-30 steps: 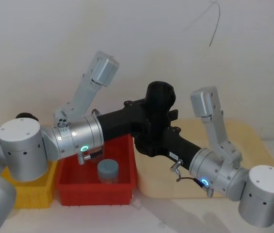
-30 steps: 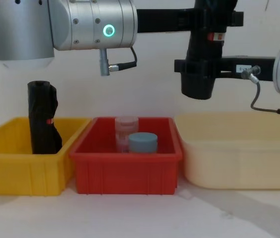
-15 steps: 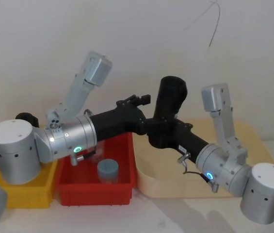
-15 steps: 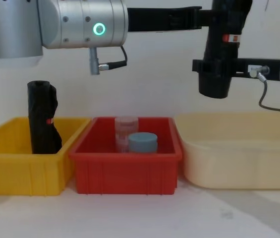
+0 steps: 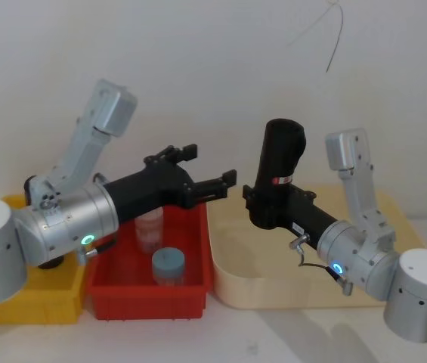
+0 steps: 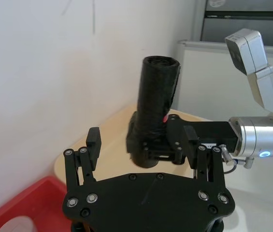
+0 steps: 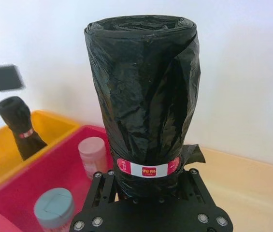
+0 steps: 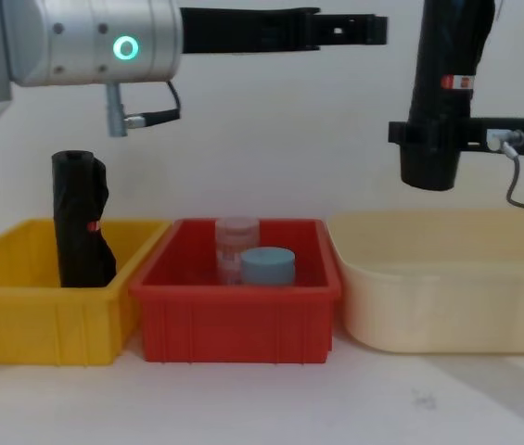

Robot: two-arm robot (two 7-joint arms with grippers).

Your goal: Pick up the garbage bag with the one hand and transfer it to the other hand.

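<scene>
The garbage bag (image 5: 283, 155), a smooth black roll with a red-and-white label, stands upright in the air over the beige tub. My right gripper (image 5: 267, 206), on the arm with the blue ring light, is shut on the roll's lower end, below the label (image 7: 148, 169). My left gripper (image 5: 215, 162), on the arm with the green ring light, is open with nothing between its fingers. It hangs over the red bin, a short way left of the roll. The left wrist view looks past those spread fingers (image 6: 93, 143) at the garbage bag (image 6: 158, 96) beyond them.
A yellow bin (image 8: 20, 306) at the left holds a lumpier black roll (image 8: 81, 222). The red bin (image 8: 238, 320) in the middle holds a jar with a grey-blue lid (image 8: 267, 265) and a clear bottle (image 8: 235, 237). The beige tub (image 8: 447, 297) stands at the right, close to the white wall.
My left gripper has let go of the roll and drawn back to the left. My right gripper has carried the roll to the right.
</scene>
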